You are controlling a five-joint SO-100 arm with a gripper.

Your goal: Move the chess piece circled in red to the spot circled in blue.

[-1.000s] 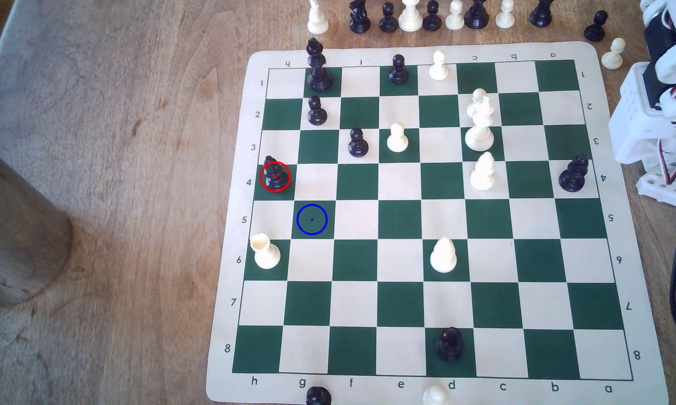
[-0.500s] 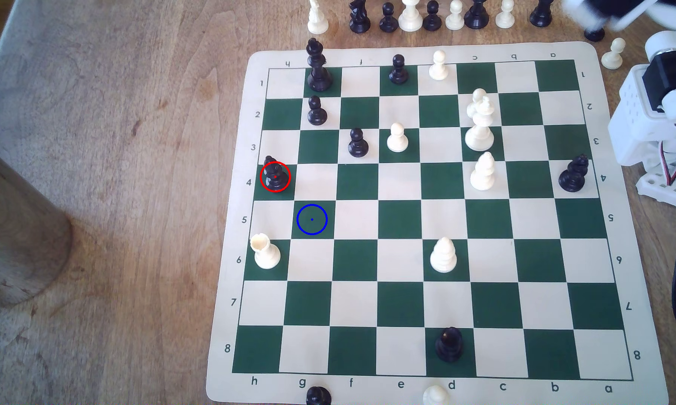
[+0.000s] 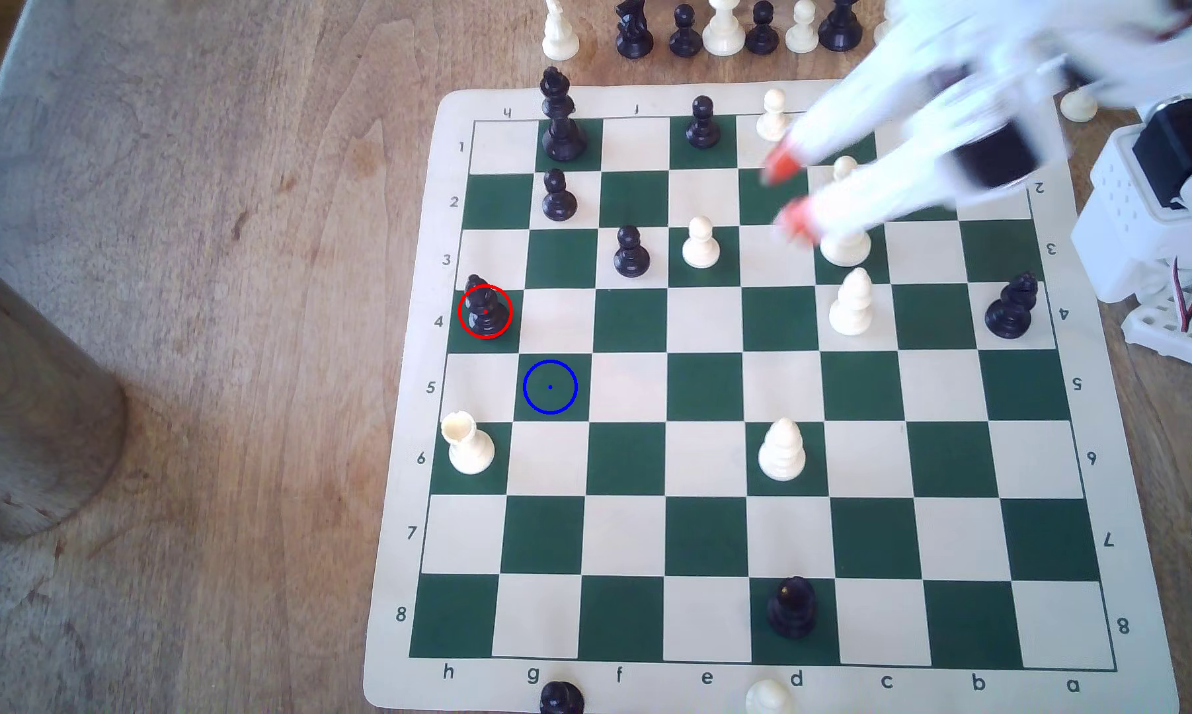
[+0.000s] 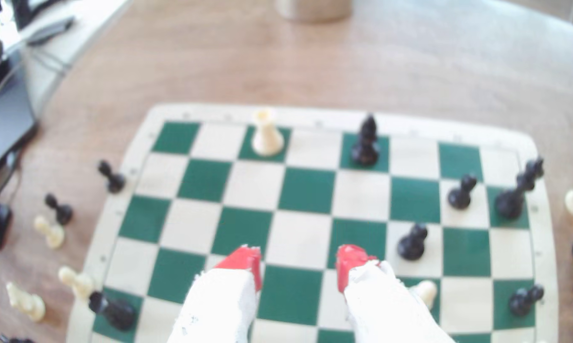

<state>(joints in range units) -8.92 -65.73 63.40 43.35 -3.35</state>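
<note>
The chess piece circled in red [image 3: 485, 310] is a black bishop-like piece standing on a dark green square at the board's edge, on the exterior view's left. The wrist view shows the same chess piece [image 4: 364, 142] upright on a green square in the far row. The spot circled in blue [image 3: 549, 386] is a bare green square one step diagonally nearer from it. My gripper [image 3: 785, 193] hovers blurred over the board's far right part, well away from the piece. Its white, red-tipped fingers [image 4: 245, 264] stand apart with nothing between them, so it is open.
Black pawns [image 3: 631, 252] stand between gripper and piece, and a tall black piece with a cross top [image 3: 560, 117] near the board's far left corner. A white rook [image 3: 468, 443] sits near the blue ring. White pieces [image 3: 851, 302] stand under the arm. Spare pieces line the table's far edge; a cylinder [image 3: 30, 412] stands left.
The arm has swung from the exterior view's right edge out over the board's far right squares. No chess piece has moved.
</note>
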